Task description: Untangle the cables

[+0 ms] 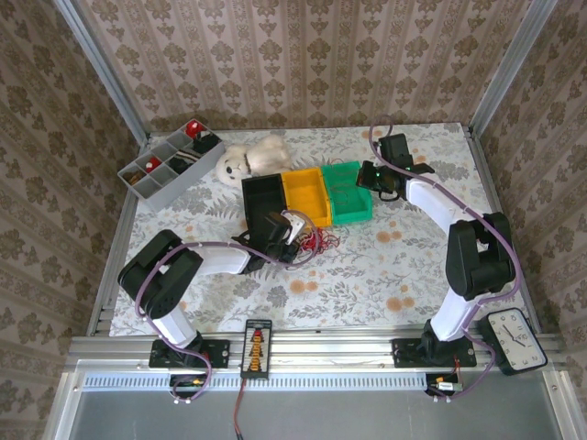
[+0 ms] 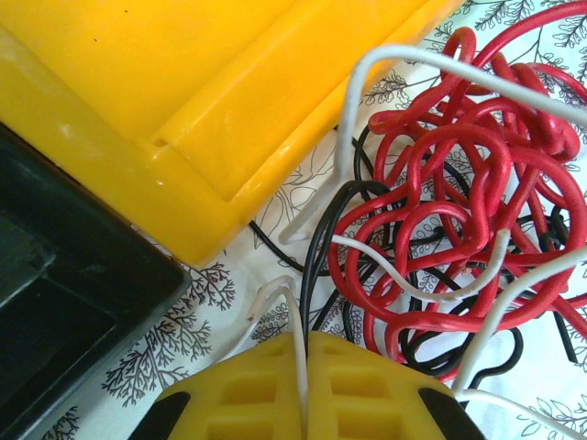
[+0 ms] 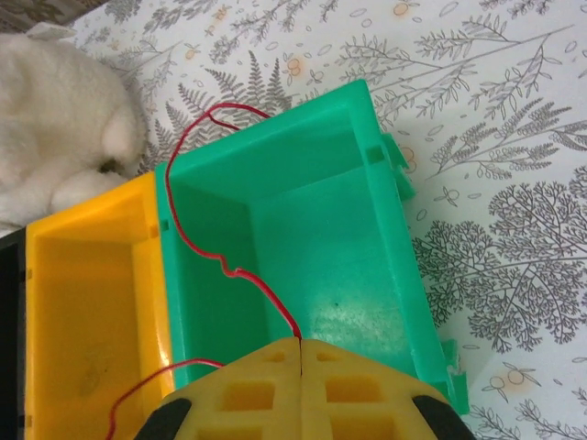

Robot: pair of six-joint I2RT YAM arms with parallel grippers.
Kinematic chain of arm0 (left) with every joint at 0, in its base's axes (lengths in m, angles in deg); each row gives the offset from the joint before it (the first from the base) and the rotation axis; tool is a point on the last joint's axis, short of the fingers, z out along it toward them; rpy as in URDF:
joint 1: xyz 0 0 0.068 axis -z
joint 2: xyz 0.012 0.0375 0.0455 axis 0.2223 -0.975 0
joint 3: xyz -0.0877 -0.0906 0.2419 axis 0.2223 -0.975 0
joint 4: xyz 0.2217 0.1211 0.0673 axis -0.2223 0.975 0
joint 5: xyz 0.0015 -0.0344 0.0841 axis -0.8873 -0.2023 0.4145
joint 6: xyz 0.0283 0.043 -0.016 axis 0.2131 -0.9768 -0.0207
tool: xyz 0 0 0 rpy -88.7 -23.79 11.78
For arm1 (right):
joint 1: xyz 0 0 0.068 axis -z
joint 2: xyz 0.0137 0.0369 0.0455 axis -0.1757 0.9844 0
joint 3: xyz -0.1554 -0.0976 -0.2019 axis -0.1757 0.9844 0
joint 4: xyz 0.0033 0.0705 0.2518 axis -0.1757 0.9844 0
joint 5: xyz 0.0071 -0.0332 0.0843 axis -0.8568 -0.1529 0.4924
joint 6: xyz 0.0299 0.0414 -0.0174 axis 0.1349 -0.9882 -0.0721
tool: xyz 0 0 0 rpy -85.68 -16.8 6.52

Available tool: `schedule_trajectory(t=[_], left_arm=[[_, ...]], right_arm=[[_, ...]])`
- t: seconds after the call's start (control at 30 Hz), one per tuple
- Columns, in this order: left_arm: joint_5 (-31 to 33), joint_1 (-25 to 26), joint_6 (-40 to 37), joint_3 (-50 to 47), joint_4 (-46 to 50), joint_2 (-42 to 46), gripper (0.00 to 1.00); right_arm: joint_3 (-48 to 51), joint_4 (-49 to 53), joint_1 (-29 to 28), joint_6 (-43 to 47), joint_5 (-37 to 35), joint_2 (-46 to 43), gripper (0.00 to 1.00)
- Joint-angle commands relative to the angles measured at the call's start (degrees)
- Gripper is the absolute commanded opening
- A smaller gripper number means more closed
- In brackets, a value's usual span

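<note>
The cables (image 1: 317, 242) lie as one red, black and white knot on the flowered surface (image 1: 385, 275), just below the yellow bin (image 1: 307, 194) at the middle of the top view. At the knot's lower edge in the left wrist view, the left pincer (image 2: 304, 346) is pressed together on a white wire (image 2: 299, 321) and a black one. The right pincer (image 3: 301, 346) is clamped on one red wire (image 3: 237, 272), which runs across the green bin (image 3: 321, 211) and over its rim toward the upper left of that frame.

The step in hand looks like drawing strands out one by one. The red one still trails back toward the knot, and the white and black ones are gripped. The next move probably calls for the left arm to pull the white and black wires slowly away without dragging the red loops along. The right arm would let its wire go into the bin.
</note>
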Motion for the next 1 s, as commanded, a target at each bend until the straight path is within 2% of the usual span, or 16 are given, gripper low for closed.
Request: schedule_trajectory(t=[0.0, 0.3, 0.53, 0.97], left_arm=[[0.8, -0.4, 0.8, 0.1, 1.0, -0.2, 0.0], [-0.1, -0.4, 0.5, 0.6, 0.8, -2.0, 0.0], [-1.0, -0.5, 0.1, 1.1, 0.4, -3.6, 0.0], [-1.6, -0.5, -0.2, 0.9, 0.2, -4.1, 0.0]], right_arm=[[2.3, 2.5, -0.7, 1.2, -1.3, -1.7, 0.0], [10.0, -4.5, -1.2, 4.6, -2.2, -12.0, 0.0], [12.3, -9.0, -1.2, 6.0, -3.1, -17.6, 0.0], [9.9, -11.1, -1.2, 9.8, -5.1, -17.6, 0.0]])
